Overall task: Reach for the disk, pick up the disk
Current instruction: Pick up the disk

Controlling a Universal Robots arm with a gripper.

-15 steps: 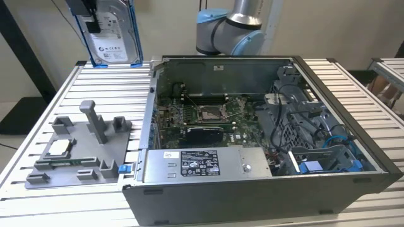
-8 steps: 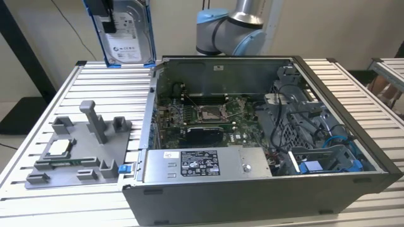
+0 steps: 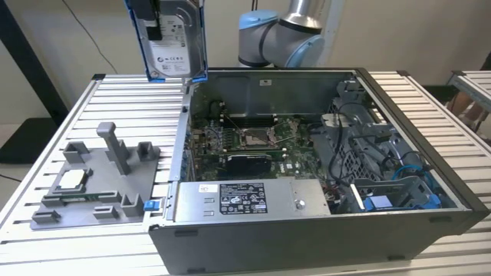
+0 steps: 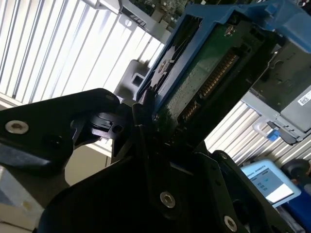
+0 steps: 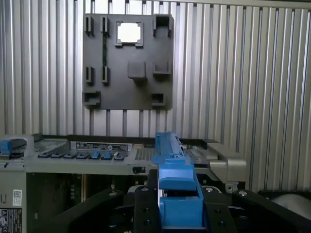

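The disk (image 3: 175, 53), a silver-grey drive with a white label in a blue bracket, hangs upright in the air above the table's far side, towards the exterior view's left of the open computer case. My gripper (image 3: 150, 16) is shut on its upper end. In the second wrist view the disk (image 4: 214, 63) shows its green circuit board and blue frame, clamped by the gripper (image 4: 156, 127) between black fingers (image 4: 141, 119). In the first wrist view the disk (image 5: 170, 150) is seen edge-on, rising from the gripper (image 5: 179, 196).
The open computer case (image 3: 418, 172) fills the table's middle, with the power supply (image 3: 238, 198) at its front and a blue drive cage (image 3: 399, 198) inside. A grey fixture plate (image 3: 100, 190) with a small silver chip (image 3: 71, 179) lies towards the exterior view's left. The arm's base (image 3: 284, 34) stands behind the case.
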